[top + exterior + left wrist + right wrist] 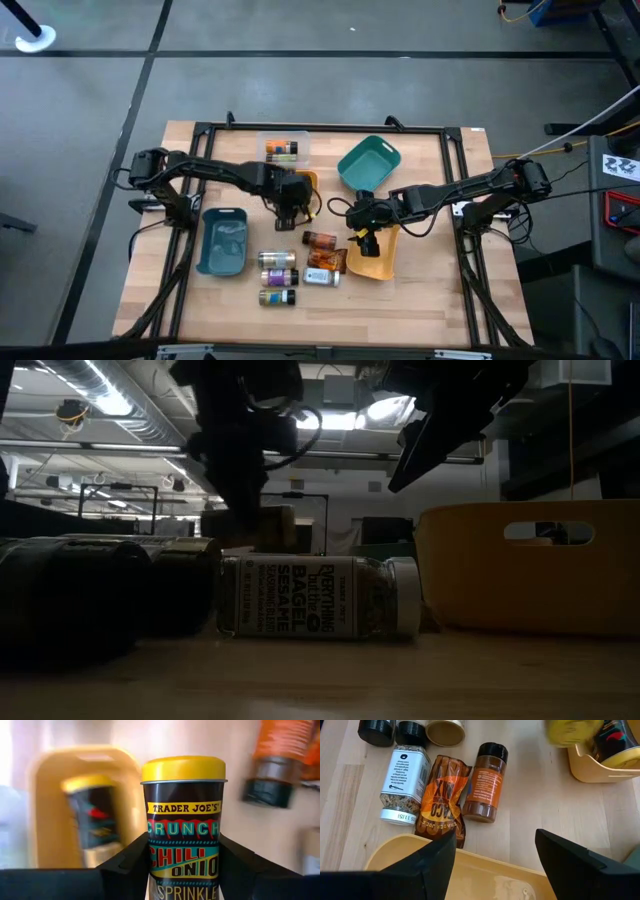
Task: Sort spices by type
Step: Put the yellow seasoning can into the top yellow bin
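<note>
Pale wood tabletop [420, 290] on grey floor, left hand [182, 865] gripping yellow-capped chili onion jar [183, 825] beside small yellow tray [50, 810], right hand [495, 850] spread wide, ceiling-lit workshop behind.

Dim backlit low view, ceiling glare, blurred left wrist background

Grey floor around a pale wood desk

You're looking down on a light wooden desk [330, 310] standing on a grey floor [300, 90] crossed by dark seams; a white round object [35, 40] sits at 10 o'clock. At table height, bright ceiling lights [110, 400] and silver ducting [60, 385] show overhead.
</note>
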Motion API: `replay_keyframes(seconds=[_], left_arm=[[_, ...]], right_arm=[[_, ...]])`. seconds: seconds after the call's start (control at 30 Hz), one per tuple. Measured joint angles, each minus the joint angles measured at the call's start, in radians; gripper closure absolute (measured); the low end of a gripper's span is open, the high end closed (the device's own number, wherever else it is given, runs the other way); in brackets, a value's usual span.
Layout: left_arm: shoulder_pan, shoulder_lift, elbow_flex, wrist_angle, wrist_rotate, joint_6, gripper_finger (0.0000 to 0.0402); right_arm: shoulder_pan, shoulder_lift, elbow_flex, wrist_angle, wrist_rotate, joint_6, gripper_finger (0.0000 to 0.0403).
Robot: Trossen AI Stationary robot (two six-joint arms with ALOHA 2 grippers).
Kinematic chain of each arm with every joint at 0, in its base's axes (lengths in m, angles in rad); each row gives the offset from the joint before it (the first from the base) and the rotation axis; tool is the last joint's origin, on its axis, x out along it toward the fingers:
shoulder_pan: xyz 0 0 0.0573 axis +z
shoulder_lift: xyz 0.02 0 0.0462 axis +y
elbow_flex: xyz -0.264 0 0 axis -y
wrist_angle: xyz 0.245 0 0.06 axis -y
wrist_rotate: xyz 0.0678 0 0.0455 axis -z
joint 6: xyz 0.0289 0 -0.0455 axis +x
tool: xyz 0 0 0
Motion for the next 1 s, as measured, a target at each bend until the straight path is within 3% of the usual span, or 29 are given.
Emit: replay_keyframes(seconds=[0.4, 1.0], left_arm=[[0.145, 0.000, 0.001, 0.075, -0.001, 0.104, 0.0233], [0.146, -0.001, -0.112, 0.139, 0.026, 0.168, 0.0232]], right_arm=[[0.000, 0.000, 0.000, 0.001, 0.000, -0.023, 0.0133], [0.000, 0.000, 0.000, 0.001, 0.000, -0.023, 0.0133]])
